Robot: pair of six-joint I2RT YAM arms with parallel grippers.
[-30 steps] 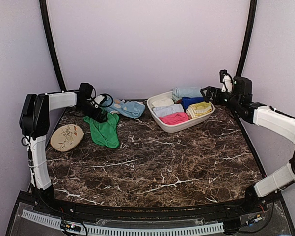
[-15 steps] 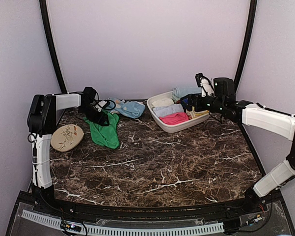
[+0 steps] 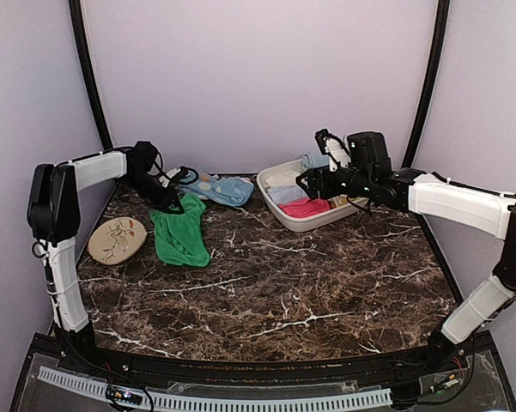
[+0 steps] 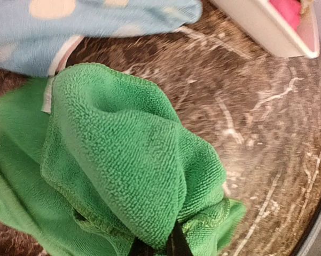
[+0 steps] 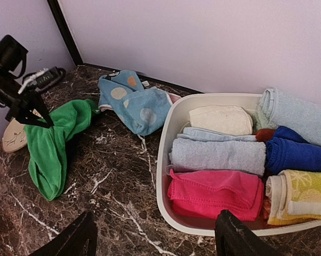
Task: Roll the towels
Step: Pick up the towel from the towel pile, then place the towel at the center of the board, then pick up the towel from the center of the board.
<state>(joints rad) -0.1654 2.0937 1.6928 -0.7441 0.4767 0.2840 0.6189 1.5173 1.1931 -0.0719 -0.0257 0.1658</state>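
The left gripper [image 3: 173, 203] is clenched on a bunched fold of the green towel [image 3: 180, 240], holding that end up while the rest trails toward 6 o'clock on the marble table [image 3: 283, 292]. Seen from above, the towel lies at about 10 o'clock on the table, with a blue spotted cloth [image 3: 227, 189] at its 1 o'clock and a tan leaf-print disc [image 3: 117, 239] at its 9 o'clock. The right gripper [image 5: 157, 240] hangs released, jaws spread with nothing between them, above the white tub [image 5: 165, 138] at 1 o'clock on the table, where the yellow towel [image 5: 304, 194] lies rolled among other cloths at the tub's 4 o'clock in the wrist view.
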